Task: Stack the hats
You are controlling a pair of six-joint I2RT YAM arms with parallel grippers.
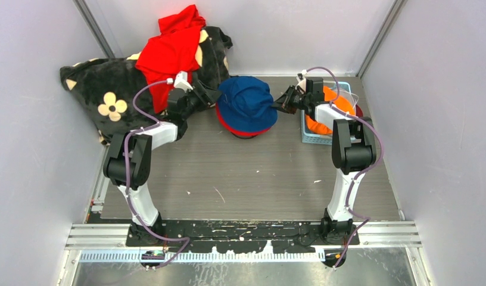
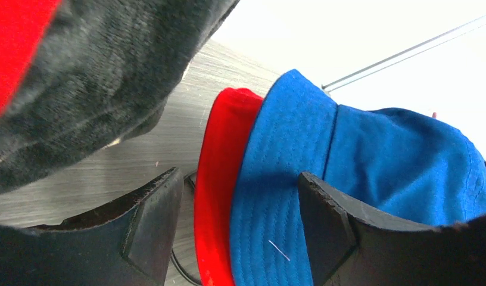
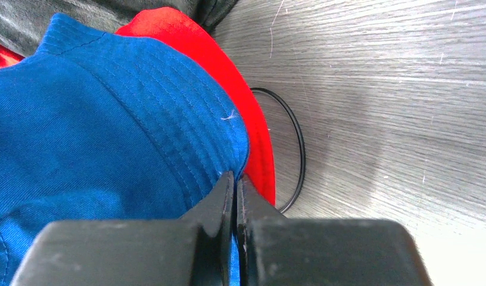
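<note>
Right fingers pinch the blue hat at 3 o'clock, left fingers gape open at 9; a one-sided tug could slide it off the red hat

Left arm reaches toward 12 o'clock, with the left gripper turned to 3 o'clock and its jaws spread wide. Right arm reaches likewise. The right gripper faces 9 o'clock, jaws pinched together on the blue hat brim.

The red hat is mostly covered by the blue hat; the orange hat is partly hidden.
</note>
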